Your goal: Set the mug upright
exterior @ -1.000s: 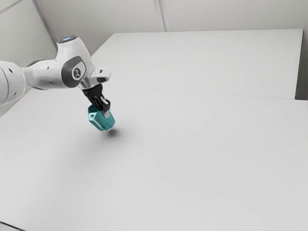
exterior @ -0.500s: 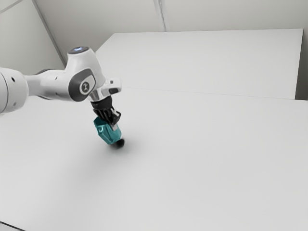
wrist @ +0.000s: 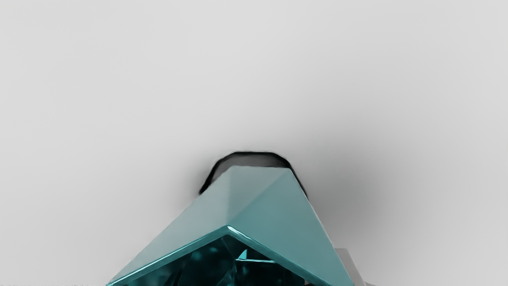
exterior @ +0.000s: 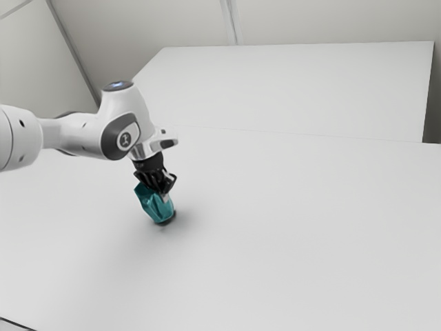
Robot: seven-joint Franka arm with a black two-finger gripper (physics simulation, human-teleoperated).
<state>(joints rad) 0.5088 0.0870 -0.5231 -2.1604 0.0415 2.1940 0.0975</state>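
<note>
Black two-finger gripper (exterior: 162,194) points down at a slant and is closed on the teal mug (exterior: 154,205). Pale grey fingertip (wrist: 349,265) seen in the wrist view, against the outer side of the mug; the other fingertip is hard to make out there. Contact is near the mouth end.

Mug: faceted body, glossy, wide at the rim (wrist: 228,229) and narrowing toward the base. Mouth faces up toward the hand; dark, reflective interior partly visible. In the exterior view the mug leans, its mouth end toward the exterior view's left and its base lower, toward the exterior view's right. Base is down at the desk (exterior: 310,234); full contact cannot be confirmed. Dark band (wrist: 256,159) curves around the base end in the wrist view, with a soft shadow (wrist: 353,178) spread over the desk beside the mug.

Arm (exterior: 76,136): white with dark grey joint covers, entering from the exterior view's left, bent downward at the wrist above the mug. Small blue light on the top cap (exterior: 117,85).

Surroundings: desk smooth, pale grey. Beyond it, a white panel (exterior: 289,89), then light walls (exterior: 158,24) with a vertical strip (exterior: 232,24). Thin dark line (exterior: 17,324) at the near corner, exterior view's left.
</note>
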